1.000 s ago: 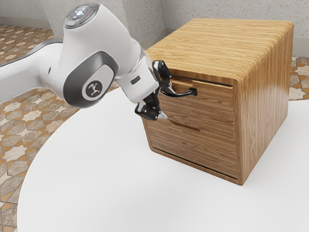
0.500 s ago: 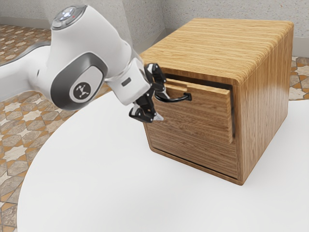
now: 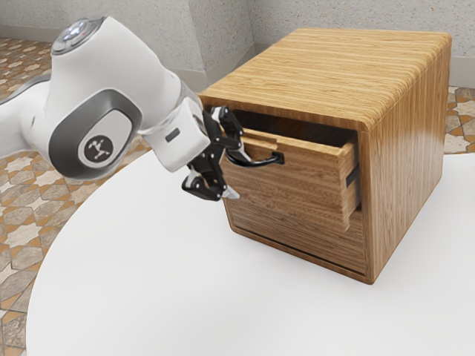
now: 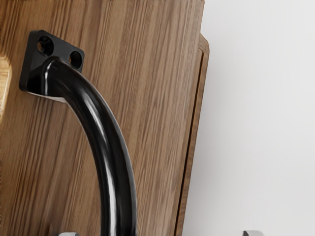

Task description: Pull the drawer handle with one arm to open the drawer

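Straddling the curved, glossy black handle (image 3: 260, 160), black gripper (image 3: 236, 169) spread wide and unclamped, striped-grain wooden drawer (image 3: 297, 185) partly out of boxy cabinet (image 3: 341, 74), smooth white table (image 3: 185, 282).

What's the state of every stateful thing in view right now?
top drawer: partly open, its front standing out from the cabinet.
handle: between the hand's fingers.
hand: open, fingers apart on either side of the handle.
lower front: flush with the cabinet.
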`<action>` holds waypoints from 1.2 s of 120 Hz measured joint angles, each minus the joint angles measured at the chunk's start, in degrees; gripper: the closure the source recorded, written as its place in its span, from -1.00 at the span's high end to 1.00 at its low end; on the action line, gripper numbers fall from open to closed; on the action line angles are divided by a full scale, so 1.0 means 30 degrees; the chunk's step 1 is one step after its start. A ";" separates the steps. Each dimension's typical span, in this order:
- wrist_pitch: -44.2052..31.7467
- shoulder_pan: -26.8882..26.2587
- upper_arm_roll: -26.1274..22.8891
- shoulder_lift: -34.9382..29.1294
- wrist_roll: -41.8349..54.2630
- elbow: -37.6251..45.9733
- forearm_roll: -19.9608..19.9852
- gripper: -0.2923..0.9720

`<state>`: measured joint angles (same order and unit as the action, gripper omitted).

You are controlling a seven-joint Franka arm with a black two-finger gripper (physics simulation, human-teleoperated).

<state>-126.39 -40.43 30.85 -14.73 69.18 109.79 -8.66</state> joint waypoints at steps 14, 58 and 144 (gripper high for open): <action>0.0005 0.0031 -0.0057 -0.0118 -0.0024 0.0118 -0.0039 0.19; 0.0108 0.0160 -0.0271 -0.0586 -0.0185 0.0540 -0.0085 0.23; 0.0169 0.3105 -0.3404 -0.1717 -0.0707 0.1734 -0.0132 0.05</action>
<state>-125.88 -31.12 20.64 -19.88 67.06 114.99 -9.06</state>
